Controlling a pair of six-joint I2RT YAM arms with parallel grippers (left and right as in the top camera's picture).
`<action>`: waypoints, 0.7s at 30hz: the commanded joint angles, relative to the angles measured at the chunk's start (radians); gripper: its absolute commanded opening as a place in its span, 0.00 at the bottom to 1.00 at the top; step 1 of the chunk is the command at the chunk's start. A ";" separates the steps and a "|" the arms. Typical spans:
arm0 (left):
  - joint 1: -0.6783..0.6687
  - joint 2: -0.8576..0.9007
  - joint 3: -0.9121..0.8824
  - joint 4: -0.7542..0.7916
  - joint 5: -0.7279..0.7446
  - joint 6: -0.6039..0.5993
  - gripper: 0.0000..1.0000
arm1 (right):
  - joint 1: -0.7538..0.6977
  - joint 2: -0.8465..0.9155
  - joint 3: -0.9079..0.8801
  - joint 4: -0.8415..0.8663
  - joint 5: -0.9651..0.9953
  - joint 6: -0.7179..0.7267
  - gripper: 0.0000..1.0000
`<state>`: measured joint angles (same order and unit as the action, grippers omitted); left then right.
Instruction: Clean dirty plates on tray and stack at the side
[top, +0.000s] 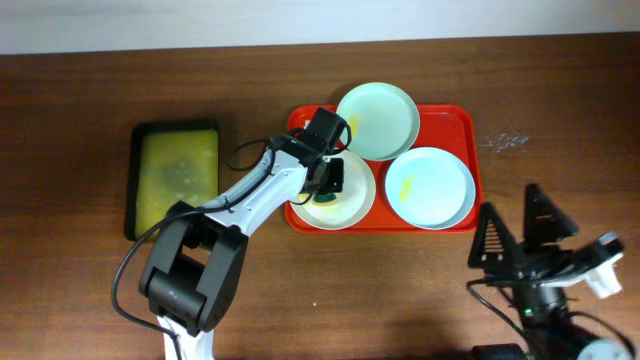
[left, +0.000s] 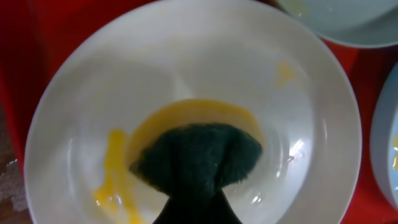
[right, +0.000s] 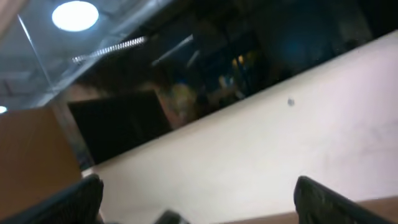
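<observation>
Right now my left hand (top: 328, 186) is inside the red tray (top: 452, 122), over its near left corner, clenched on a dark green sponge (left: 196, 158) that presses down onto the white plate (left: 205, 68) lying there. My own fingertips show at the bottom edge of the wrist view. The sponge's own yellow layer shows along its far edge, and a streak of yellow runs down the plate to its left. The pale mint green plate (top: 377, 120) sits at the tray's far edge, partly overhanging the rim, and the pale blue plate (top: 430, 187) lies flat in the tray's near right part with a yellow mark on it. My right hand (top: 518, 228) hangs over the table (top: 80, 100) beyond the tray's near right corner, its fingers spread wide and grasping nothing. Left of the tray, well apart from it, lies a black-rimmed yellow-green tray (top: 134, 180).
</observation>
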<state>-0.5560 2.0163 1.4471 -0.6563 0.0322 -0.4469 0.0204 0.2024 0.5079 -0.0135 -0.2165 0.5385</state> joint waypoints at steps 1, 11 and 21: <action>0.002 0.005 -0.003 0.001 -0.006 -0.009 0.00 | 0.006 0.357 0.394 -0.453 -0.020 -0.203 0.99; 0.002 0.005 -0.003 0.001 -0.003 -0.009 0.00 | 0.182 1.237 0.768 -0.740 -0.356 -0.217 0.34; 0.002 0.005 -0.003 0.001 -0.003 -0.009 0.00 | 0.209 1.622 0.767 -0.715 -0.163 -0.333 0.39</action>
<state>-0.5560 2.0193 1.4437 -0.6571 0.0257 -0.4469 0.2325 1.7721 1.2671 -0.7284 -0.4065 0.2806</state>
